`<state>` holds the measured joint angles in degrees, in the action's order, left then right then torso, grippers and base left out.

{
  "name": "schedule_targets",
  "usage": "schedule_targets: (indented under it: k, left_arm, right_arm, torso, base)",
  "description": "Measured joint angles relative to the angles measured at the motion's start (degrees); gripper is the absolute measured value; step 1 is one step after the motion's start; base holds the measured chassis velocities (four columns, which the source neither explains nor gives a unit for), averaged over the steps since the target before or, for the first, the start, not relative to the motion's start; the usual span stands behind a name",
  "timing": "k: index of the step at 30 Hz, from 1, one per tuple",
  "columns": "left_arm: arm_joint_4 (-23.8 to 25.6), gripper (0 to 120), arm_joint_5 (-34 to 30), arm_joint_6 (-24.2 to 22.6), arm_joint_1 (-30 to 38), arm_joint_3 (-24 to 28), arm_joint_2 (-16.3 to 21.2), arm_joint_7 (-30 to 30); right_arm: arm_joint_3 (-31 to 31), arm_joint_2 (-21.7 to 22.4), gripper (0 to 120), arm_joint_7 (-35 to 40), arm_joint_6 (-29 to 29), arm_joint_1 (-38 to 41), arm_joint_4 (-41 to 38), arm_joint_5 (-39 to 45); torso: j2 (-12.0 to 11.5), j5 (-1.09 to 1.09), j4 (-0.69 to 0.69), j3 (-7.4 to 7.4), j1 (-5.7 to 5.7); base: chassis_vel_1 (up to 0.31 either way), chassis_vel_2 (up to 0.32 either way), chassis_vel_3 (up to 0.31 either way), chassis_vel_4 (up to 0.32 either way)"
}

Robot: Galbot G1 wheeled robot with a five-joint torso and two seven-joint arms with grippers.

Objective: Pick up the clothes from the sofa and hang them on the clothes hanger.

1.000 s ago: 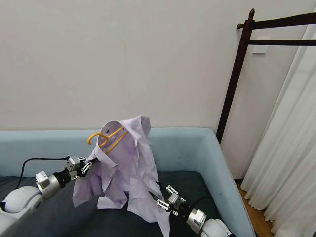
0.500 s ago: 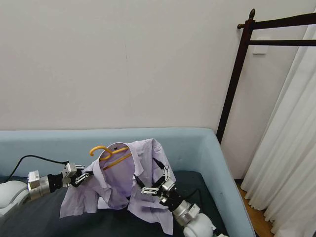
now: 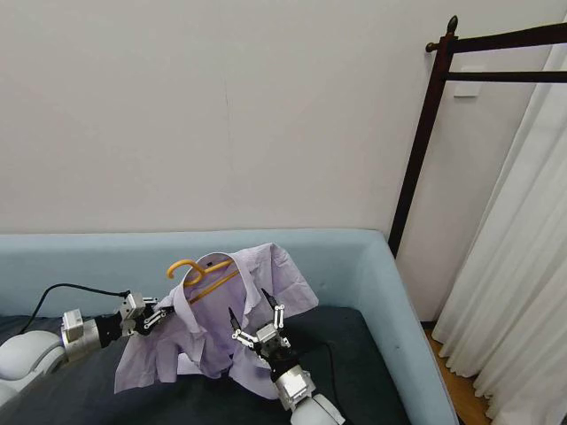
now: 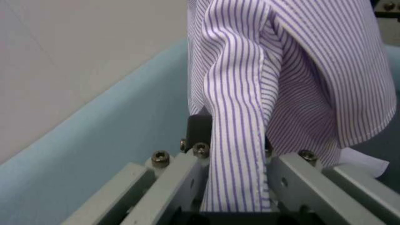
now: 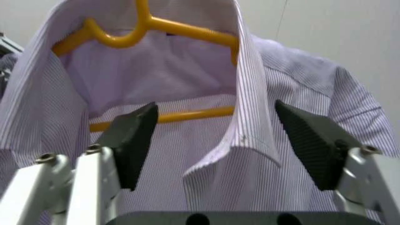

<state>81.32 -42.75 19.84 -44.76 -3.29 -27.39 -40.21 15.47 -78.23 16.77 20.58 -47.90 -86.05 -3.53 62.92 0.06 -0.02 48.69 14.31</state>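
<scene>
A lilac striped shirt (image 3: 239,297) hangs on a yellow hanger (image 3: 202,274) held up over the sofa; the hook points left. My left gripper (image 3: 156,316) is at the shirt's left shoulder, shut on a fold of the fabric (image 4: 234,140). My right gripper (image 3: 257,322) stands open in front of the shirt's lower front, fingers pointing up. In the right wrist view its two dark pads (image 5: 134,138) are spread wide before the collar (image 5: 250,108) and the hanger bar (image 5: 187,115), touching neither.
A light blue sofa (image 3: 354,257) with a dark seat cushion (image 3: 354,354) fills the foreground. A dark wooden clothes rack (image 3: 416,150) stands at the right against the wall, with white curtains (image 3: 523,292) beside it.
The shirt has sunk lower and spread out. My right gripper has swung from the lower right to the left, in front of the shirt, and is open. The left gripper has barely moved.
</scene>
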Motion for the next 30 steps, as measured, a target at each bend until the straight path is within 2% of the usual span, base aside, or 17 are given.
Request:
schedule_targets:
  k: [1, 2, 5, 6, 8, 9, 10, 13, 14, 17, 20, 23, 27, 30]
  left_arm:
    - [-0.35, 1, 0.0, 0.04, 0.0, 0.02, -0.08, 0.02]
    - [-0.35, 1, 0.0, 0.04, 0.0, 0.02, -0.08, 0.02]
    - [-0.63, 1, 0.0, 0.11, 0.0, 0.12, -0.29, 0.09]
    - [-0.63, 1, 0.0, 0.11, 0.0, 0.12, -0.29, 0.09]
    - [-0.63, 1, 0.0, 0.12, 0.08, 0.19, -0.46, 0.18]
    - [-0.63, 1, 0.0, 0.12, 0.08, 0.19, -0.46, 0.18]
    - [-0.59, 1, 0.0, 0.11, 0.1, 0.2, -0.57, 0.25]
    - [-0.42, 1, 0.0, 0.13, 0.1, 0.21, -0.63, 0.31]
    - [-0.42, 1, 0.0, 0.13, 0.1, 0.21, -0.63, 0.31]
    - [-0.04, 1, 0.0, 0.17, -0.08, 0.13, -0.62, 0.34]
    - [0.26, 1, -0.01, 0.18, -0.28, -0.05, -0.58, 0.4]
    - [0.28, 1, -0.01, 0.19, -0.33, -0.16, -0.55, 0.48]
    - [-0.06, 1, -0.02, 0.21, -0.22, -0.22, -0.56, 0.58]
    - [-0.24, 1, 0.07, 0.22, -0.14, -0.22, -0.73, 0.59]
  right_arm:
    - [-0.05, -0.61, 65, -0.57, 0.82, 0.22, 0.58, -0.31]
    - [-0.05, -0.61, 65, -0.57, 0.82, 0.22, 0.58, -0.31]
    - [-1.26, -1.92, 50, -2.72, 2.32, 0.46, 1.81, -0.8]
    - [-1.26, -1.92, 50, -2.72, 2.32, 0.46, 1.81, -0.8]
    - [-1.91, -2.1, 41, -3.86, 2.36, 0.47, 1.91, -0.97]
    - [-1.91, -2.1, 41, -3.86, 2.36, 0.47, 1.91, -0.97]
    - [-2.23, -2.09, 36, -4.06, 2.27, 0.47, 1.91, -1.29]
    - [-2.85, -1.91, 23, -3.3, 1.4, 0.35, 1.92, -2.44]
    - [-2.85, -1.91, 23, -3.3, 1.4, 0.35, 1.92, -2.44]
    - [-3.47, -1.72, 7, -0.25, -0.76, -0.02, 1.94, -4.59]
    - [-3.71, -1.5, 0, 0.55, -1.12, -0.21, 1.96, -5.2]
    - [-3.72, -1.1, 0, -0.21, -0.65, -0.43, 1.46, -4.9]
    - [-3.58, -0.47, 0, -6.1, 2.91, -0.54, -0.24, -1.81]
    - [-2.58, 0.7, 0, -16.37, 7.82, -0.27, -2.69, 5.72]
  torso:
    - [0.0, 0.0, 0.01, 0.0, 0.0]
    - [0.0, 0.0, 0.01, 0.0, 0.0]
    - [0.0, 0.0, 0.01, 0.0, 0.0]
    - [0.0, 0.0, 0.01, 0.0, 0.0]
    - [0.0, 0.0, 0.0, 0.0, 0.0]
    - [0.0, 0.0, 0.0, 0.0, 0.0]
    - [0.0, 0.0, 0.0, 0.0, 0.0]
    - [0.0, 0.0, 0.0, 0.0, 0.0]
    - [0.0, 0.0, 0.0, 0.0, 0.0]
    - [0.0, 0.0, 0.0, 0.0, 0.0]
    - [0.0, 0.0, 0.0, 0.0, 0.0]
    - [0.0, 0.0, 0.0, 0.0, 0.0]
    - [0.0, 0.0, 0.0, 0.0, 0.0]
    - [0.0, 0.0, 0.01, 0.0, 0.0]
  base:
    - [0.0, 0.0, 0.0, 0.0]
    - [0.0, 0.0, 0.0, 0.0]
    - [0.0, 0.0, 0.0, 0.0]
    - [0.0, 0.0, 0.0, 0.0]
    - [0.0, 0.0, 0.0, 0.0]
    - [0.0, 0.0, 0.0, 0.0]
    - [0.0, 0.0, 0.0, 0.0]
    - [0.0, 0.0, 0.0, 0.0]
    - [0.0, 0.0, 0.0, 0.0]
    - [0.0, 0.0, 0.0, 0.0]
    - [0.0, 0.0, 0.0, 0.0]
    - [0.0, 0.0, 0.0, 0.0]
    - [0.0, 0.0, 0.0, 0.0]
    - [0.0, 0.0, 0.0, 0.0]
